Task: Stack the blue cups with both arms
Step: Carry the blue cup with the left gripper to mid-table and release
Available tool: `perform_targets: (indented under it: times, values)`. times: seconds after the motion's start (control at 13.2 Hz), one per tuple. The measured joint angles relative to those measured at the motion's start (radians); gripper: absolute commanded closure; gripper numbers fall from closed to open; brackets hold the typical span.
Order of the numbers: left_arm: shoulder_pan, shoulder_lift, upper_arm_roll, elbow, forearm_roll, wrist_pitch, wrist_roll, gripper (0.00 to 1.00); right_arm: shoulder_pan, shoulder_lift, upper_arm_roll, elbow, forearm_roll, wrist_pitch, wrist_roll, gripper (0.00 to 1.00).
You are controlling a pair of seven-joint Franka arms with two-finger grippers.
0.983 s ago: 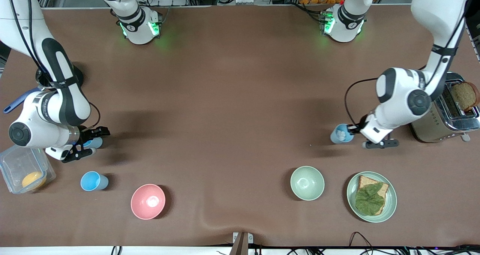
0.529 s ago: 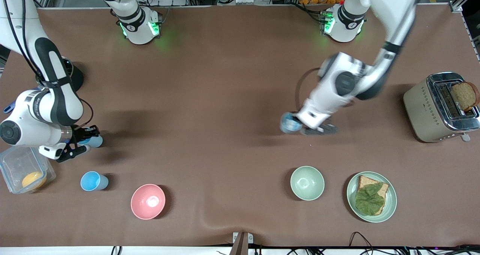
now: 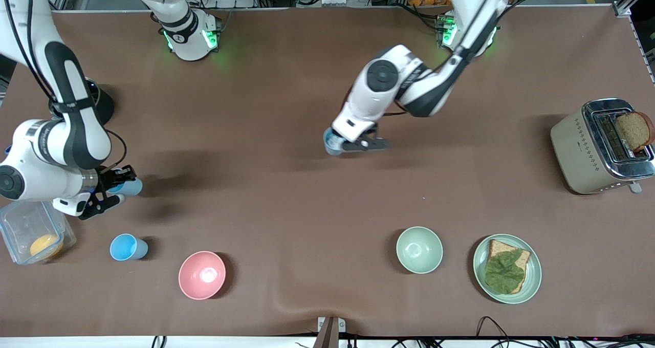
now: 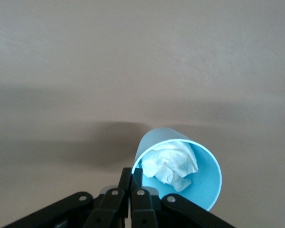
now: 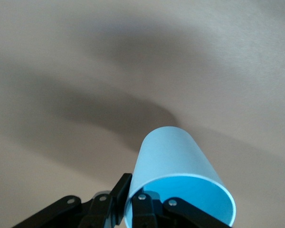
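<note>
My left gripper (image 3: 344,144) is shut on the rim of a grey-blue cup (image 3: 331,142) and holds it over the middle of the table. In the left wrist view the fingers (image 4: 132,183) pinch that cup's wall (image 4: 206,178), and crumpled white paper (image 4: 171,164) lies inside it. My right gripper (image 3: 110,190) is shut on the rim of a light-blue cup (image 3: 130,187), low over the table at the right arm's end. In the right wrist view that cup (image 5: 173,159) is empty and pinched at its rim. A third blue cup (image 3: 128,247) stands upright, nearer the front camera than the right gripper.
A pink bowl (image 3: 201,275) sits beside the standing cup. A pale green bowl (image 3: 419,249) and a plate with bread and lettuce (image 3: 532,281) lie toward the left arm's end. A toaster (image 3: 578,148) stands there too. A clear container (image 3: 20,225) sits by the right gripper.
My left arm has swung from beside the toaster to over the table's middle, carrying its cup. My right gripper has shifted slightly with its cup.
</note>
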Motion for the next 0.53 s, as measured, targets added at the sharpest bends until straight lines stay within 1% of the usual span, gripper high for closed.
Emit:
perform_targets:
  times: [0.15, 0.23, 0.3, 0.53]
  values:
    - [-0.058, 0.068, 0.017, 0.071, 0.08, 0.0, -0.109, 1.0, 0.067, -0.054, 0.007, 0.004, 0.001, -0.077, 0.115, 1.0]
    - [-0.073, 0.101, 0.02, 0.104, 0.097, 0.0, -0.143, 0.78, 0.106, -0.079, 0.012, 0.004, 0.008, -0.108, 0.183, 1.0]
    - [-0.083, 0.127, 0.021, 0.129, 0.103, 0.0, -0.163, 0.01, 0.143, -0.101, 0.015, 0.006, 0.029, -0.138, 0.251, 1.0]
    - [-0.086, 0.155, 0.027, 0.17, 0.104, 0.0, -0.191, 0.0, 0.239, -0.168, 0.019, 0.038, 0.119, -0.259, 0.415, 1.0]
